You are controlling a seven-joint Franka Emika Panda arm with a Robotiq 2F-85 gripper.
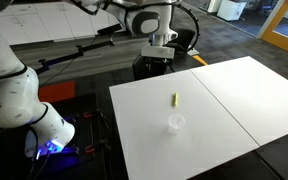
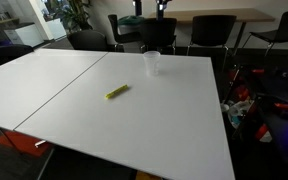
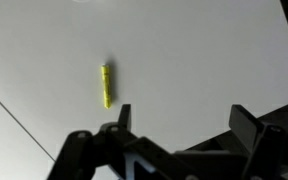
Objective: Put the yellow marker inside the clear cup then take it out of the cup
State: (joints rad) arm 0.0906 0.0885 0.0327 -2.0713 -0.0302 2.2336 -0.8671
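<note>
White table [image 1: 234,100] bore the yellow marker [image 3: 106,85] near the clear cup [image 1: 175,122]. We found the fingers [image 3: 246,122] spread and judged a skewed pinch could roll it.

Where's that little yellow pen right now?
The yellow marker lies flat on the white table, near the clear cup but not touching it, in both exterior views.
</note>
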